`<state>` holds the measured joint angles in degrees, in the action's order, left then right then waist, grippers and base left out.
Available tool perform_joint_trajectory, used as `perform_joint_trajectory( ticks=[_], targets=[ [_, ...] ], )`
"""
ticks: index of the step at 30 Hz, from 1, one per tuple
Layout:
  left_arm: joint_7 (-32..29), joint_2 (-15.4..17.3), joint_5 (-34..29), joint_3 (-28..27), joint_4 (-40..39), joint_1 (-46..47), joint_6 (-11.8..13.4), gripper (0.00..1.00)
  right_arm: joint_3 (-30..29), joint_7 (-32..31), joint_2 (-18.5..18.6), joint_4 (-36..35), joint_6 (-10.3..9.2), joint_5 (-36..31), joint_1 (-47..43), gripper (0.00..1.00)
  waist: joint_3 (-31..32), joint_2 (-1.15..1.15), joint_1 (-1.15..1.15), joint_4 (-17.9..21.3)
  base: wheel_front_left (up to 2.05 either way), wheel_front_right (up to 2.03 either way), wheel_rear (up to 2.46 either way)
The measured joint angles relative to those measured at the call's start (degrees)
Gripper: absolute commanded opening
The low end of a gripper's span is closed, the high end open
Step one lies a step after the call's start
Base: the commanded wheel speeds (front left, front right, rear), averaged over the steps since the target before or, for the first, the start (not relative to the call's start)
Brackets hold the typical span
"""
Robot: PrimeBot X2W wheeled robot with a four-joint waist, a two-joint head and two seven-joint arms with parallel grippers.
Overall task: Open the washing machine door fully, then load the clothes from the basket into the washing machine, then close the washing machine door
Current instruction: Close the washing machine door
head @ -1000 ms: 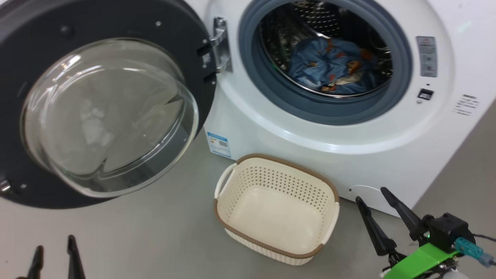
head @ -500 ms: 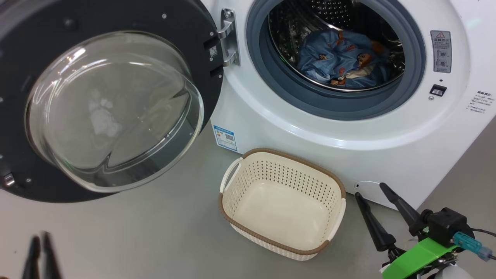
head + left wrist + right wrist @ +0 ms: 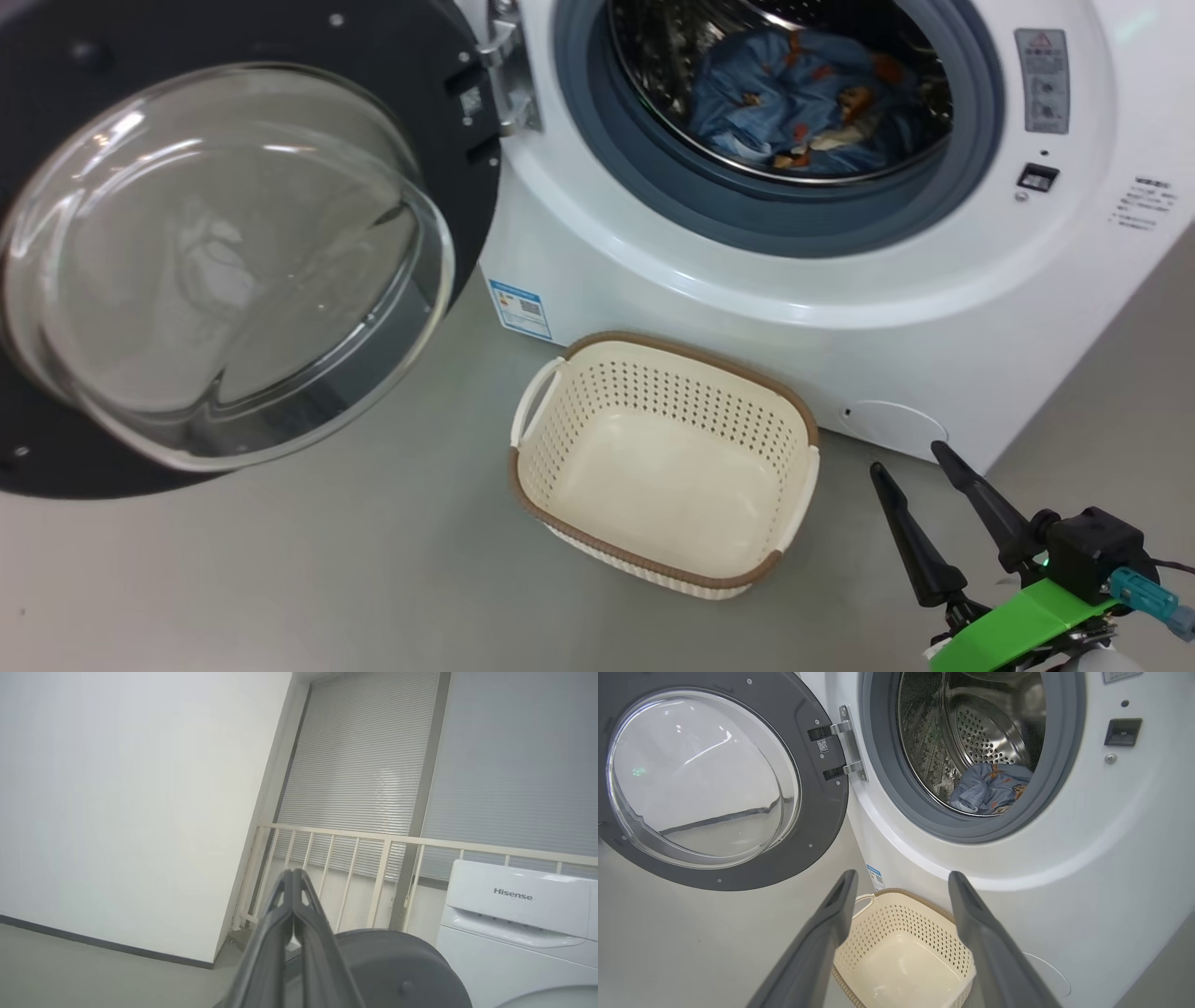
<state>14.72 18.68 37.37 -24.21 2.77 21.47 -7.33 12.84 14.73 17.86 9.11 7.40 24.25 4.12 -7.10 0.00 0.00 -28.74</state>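
We see smooth clear glass in the washing machine door (image 3: 224, 261). The washing machine (image 3: 747, 327) has glossy white casing, a matt grey rubber ring (image 3: 775, 219) and a shiny steel drum (image 3: 990, 728). The basket (image 3: 653, 401) is matt plastic, the clothes (image 3: 775, 93) soft cloth

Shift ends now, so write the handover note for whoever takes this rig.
Left gripper: shut, empty, near the washing machine door.
Right gripper: open, empty, low beside the basket.
The washing machine door stands wide open. The clothes lie in the drum of the washing machine. The basket sits empty on the floor in front of it.
Done: door opened, clothes loaded.
Left: close the door.
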Motion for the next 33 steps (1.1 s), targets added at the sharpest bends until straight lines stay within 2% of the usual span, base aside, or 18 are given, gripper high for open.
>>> perform_joint_trajectory(
  ticks=[4, 9, 14, 17, 20, 23, 33],
  targets=[
    [0.0, 5.2, 6.0, -0.2, 7.6, 7.0, 0.0, 0.0, -0.1, 0.0, 0.0, -0.1, 0.0, 0.0, 0.2, 1.0, -1.3, 0.0, 0.0, 1.3, 0.0, 0.0, 0.0],
    [-0.7, 11.1, 16.5, 1.5, 22.8, 15.7, 0.0, 0.0, 0.1, 0.0, 0.1, -0.1, 0.0, 0.0, 1.0, 1.0, -2.7, 0.0, 0.0, 2.9, 0.0, 0.0, 0.0],
    [-9.4, 17.0, 22.6, 4.5, 36.7, 22.4, 0.0, 0.0, 1.0, 0.0, 0.2, 0.0, 0.0, -0.1, 2.0, 1.0, -3.6, 0.0, 0.0, 4.3, 0.0, 0.0, 0.0],
    [-19.1, 20.1, 25.1, 8.0, 43.2, 25.0, 0.0, 0.0, 1.3, 0.0, 0.2, 0.1, 0.0, -0.1, 2.0, 1.0, -4.0, 0.0, 0.0, 5.0, 0.0, 0.0, 0.0],
    [-28.4, 21.9, 26.0, 11.0, 48.9, 27.1, 0.0, 0.0, 1.5, 0.0, 0.2, 0.3, 0.0, -0.4, 2.0, 1.0, -4.5, 0.0, 0.0, 5.4, 0.0, 0.0, 0.0],
    [-36.2, 22.0, 27.7, 12.7, 51.8, 28.6, 0.0, 0.0, 1.5, 0.0, 0.3, 0.3, 0.0, -0.4, 2.0, 1.0, -4.9, 0.0, 0.0, 5.5, 0.0, 0.0, 0.0],
    [-44.7, 24.0, 28.8, 14.9, 55.6, 31.8, 0.0, 0.0, 1.5, 0.0, 0.9, 0.2, 0.0, -0.5, 2.0, 1.0, -6.1, 0.0, 0.0, 5.5, 0.0, 0.0, 0.0]
  ],
)
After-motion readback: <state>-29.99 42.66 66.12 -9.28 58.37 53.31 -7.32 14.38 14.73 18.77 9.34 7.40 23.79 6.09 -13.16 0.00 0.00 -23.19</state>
